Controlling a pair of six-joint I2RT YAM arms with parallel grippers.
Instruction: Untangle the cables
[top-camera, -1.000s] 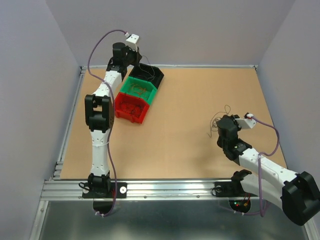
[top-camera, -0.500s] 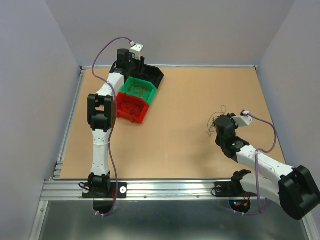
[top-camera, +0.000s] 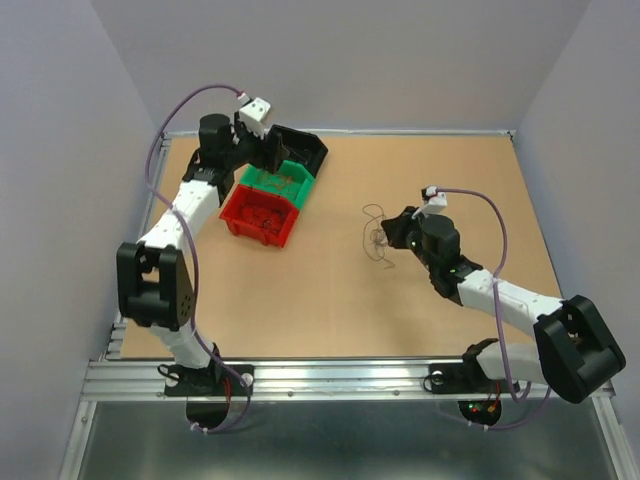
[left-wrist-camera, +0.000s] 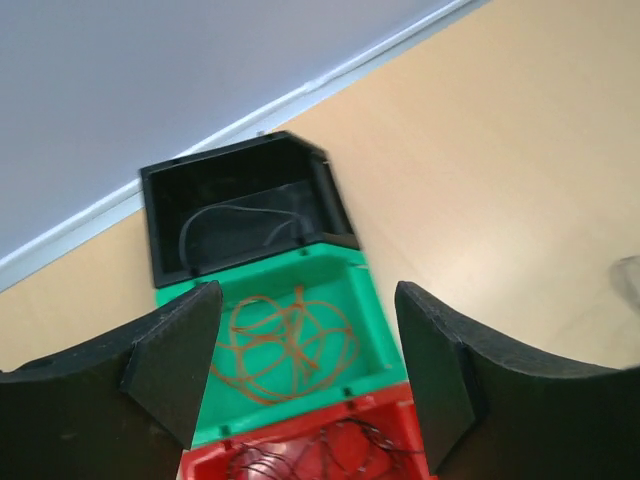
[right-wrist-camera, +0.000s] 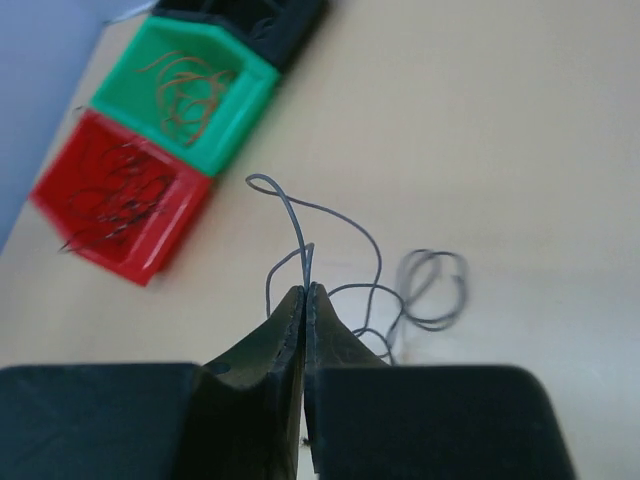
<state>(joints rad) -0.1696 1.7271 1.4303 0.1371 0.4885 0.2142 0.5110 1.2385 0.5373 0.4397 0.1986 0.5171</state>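
Note:
The loose cables (top-camera: 377, 240) are a small tangle of thin dark grey strands on the table's middle right. My right gripper (top-camera: 397, 232) is shut on one grey strand (right-wrist-camera: 300, 236), which rises from between the fingertips of this gripper (right-wrist-camera: 304, 290) while its loops trail on the table beside it. My left gripper (top-camera: 270, 158) hovers above the bins, open and empty (left-wrist-camera: 305, 370). Under it, an orange-brown cable (left-wrist-camera: 290, 345) lies coiled in the green bin (left-wrist-camera: 370, 300). A grey cable (left-wrist-camera: 240, 215) lies in the black bin (left-wrist-camera: 160, 230), and dark cables (left-wrist-camera: 330, 455) lie in the red bin (left-wrist-camera: 210, 465).
The three bins stand in a diagonal row at the back left: black (top-camera: 305, 150), green (top-camera: 290, 185), red (top-camera: 262, 215). The table's raised rim (top-camera: 400, 131) and grey walls close in the back and sides. The left arm's elbow (top-camera: 150, 285) sticks out at the near left.
My left gripper has opened above the bins, and that arm's elbow has swung down to the left. My right gripper has carried the grey tangle leftward, toward the table's middle.

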